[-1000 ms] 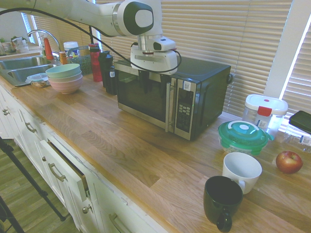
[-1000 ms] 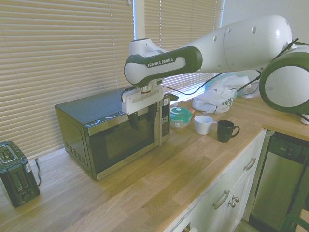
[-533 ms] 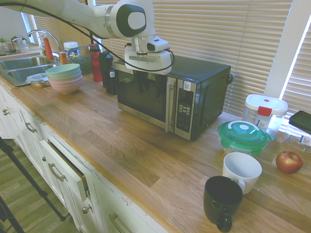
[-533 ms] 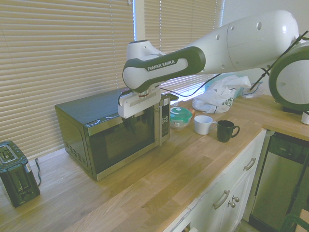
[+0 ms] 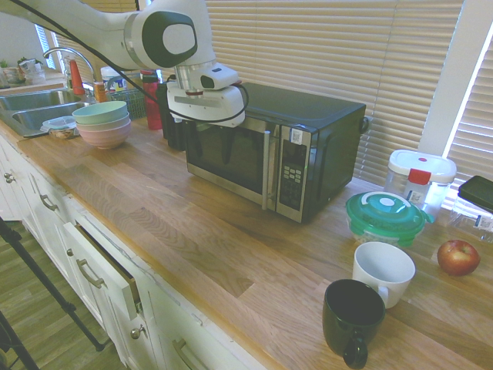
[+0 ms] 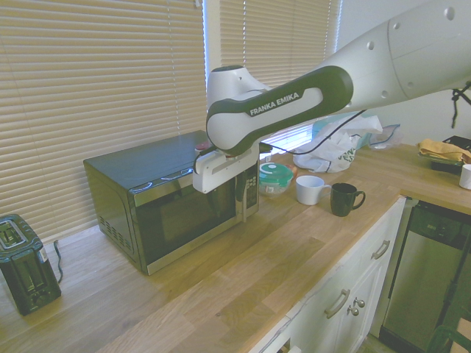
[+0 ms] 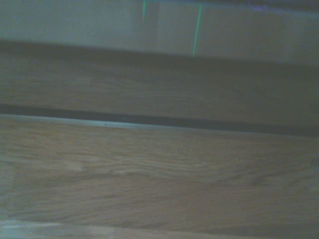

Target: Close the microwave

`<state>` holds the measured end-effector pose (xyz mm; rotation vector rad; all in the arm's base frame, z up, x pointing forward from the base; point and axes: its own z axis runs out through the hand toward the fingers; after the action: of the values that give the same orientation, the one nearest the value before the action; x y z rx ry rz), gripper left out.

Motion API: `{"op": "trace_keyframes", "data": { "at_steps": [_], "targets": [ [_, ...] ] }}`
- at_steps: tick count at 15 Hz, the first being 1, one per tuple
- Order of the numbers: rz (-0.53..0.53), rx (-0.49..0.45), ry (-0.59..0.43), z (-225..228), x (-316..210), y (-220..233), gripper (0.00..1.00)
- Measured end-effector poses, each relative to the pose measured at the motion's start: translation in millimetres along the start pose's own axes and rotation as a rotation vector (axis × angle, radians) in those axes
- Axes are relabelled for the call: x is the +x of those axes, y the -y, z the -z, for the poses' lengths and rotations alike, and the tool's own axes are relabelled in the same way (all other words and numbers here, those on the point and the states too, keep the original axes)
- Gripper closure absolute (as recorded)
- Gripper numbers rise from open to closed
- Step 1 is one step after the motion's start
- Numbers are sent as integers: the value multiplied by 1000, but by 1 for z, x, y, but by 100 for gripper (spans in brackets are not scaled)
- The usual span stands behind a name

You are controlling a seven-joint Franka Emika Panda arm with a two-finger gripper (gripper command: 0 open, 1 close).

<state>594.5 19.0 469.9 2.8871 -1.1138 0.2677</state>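
The microwave (image 5: 269,150) stands at the far side of the wooden counter (image 5: 192,247), before the blinds; its door appears flush with the steel front, so closure looks complete or nearly so. The gripper (image 5: 206,142) hangs in front of the dark glass door, toward the hinge end, pointing down; its fingers are parted. The door's long axis runs along the counter, the bar handle (image 5: 267,170) at its right. Open counter lies nearer the front edge; stacked bowls (image 5: 102,123) stand well left.
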Motion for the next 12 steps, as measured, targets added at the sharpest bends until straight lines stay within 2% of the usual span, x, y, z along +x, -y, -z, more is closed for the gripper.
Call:
{"op": "trace_keyframes", "data": {
  "at_steps": [12],
  "targets": [
    [8, 17, -13, -8, -82, -58, 0]
  ]
}}
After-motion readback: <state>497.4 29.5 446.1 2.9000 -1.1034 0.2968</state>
